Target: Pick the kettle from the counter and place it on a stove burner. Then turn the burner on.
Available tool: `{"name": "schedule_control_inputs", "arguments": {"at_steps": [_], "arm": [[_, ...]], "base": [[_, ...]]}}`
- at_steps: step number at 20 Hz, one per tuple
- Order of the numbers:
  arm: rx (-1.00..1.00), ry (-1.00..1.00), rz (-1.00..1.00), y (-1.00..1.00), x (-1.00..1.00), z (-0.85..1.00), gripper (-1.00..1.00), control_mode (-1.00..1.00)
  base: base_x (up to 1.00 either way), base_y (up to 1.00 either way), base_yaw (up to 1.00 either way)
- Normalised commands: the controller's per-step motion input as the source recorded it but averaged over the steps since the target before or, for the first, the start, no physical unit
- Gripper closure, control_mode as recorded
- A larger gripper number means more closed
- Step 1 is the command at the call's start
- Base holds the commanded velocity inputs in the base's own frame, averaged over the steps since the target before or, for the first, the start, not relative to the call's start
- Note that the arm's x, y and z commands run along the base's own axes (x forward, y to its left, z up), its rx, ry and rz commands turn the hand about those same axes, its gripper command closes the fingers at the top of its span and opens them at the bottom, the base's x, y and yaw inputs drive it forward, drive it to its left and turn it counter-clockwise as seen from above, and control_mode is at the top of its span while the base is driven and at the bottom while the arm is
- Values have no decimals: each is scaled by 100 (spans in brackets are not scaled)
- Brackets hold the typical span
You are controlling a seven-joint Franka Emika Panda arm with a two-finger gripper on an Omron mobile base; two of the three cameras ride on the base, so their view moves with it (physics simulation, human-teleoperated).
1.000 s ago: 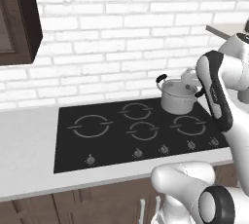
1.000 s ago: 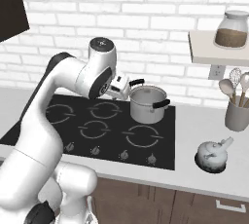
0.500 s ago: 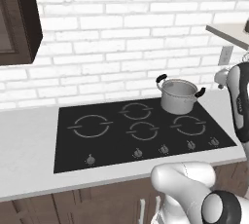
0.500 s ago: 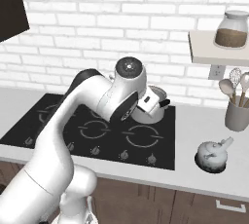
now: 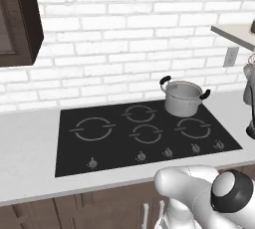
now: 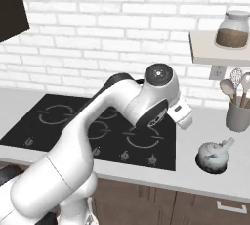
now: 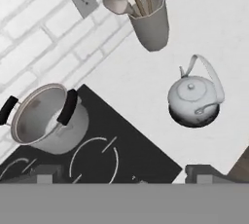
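The gripper (image 7: 119,175) hangs wide open, holding and touching nothing. The kettle (image 7: 194,96) sits on the counter (image 7: 146,82) just off the stove's right edge, near the counter's front edge.

One kettle (image 7: 194,99), one pot (image 7: 44,118), one utensil holder (image 7: 151,22).
Four burner rings mark the cooktop (image 5: 74,148); one jar (image 6: 233,29) sits on one shelf (image 6: 215,53).
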Motion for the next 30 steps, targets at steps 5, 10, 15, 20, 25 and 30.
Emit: {"name": "schedule_control_inputs", "arguments": {"at_steps": [5, 10, 15, 20, 25, 30], "arm": [[5, 2, -30, -100, -2, -12, -100, -100], [17, 4, -22, -100, -4, -61, -100, -100], [38, 7, -2, -100, 0, -96, -100, -100], [31, 3, 14, -83, 0, -62, -100, -100], [0, 0, 0, 0, 0, 0, -100, -100], [0, 0, 8, 0, 3, -2, -100, -100]], "base": [[0, 0, 0], [0, 0, 0], [0, 0, 0], [0, 0, 0], [0, 0, 0], [0, 0, 0]]}}
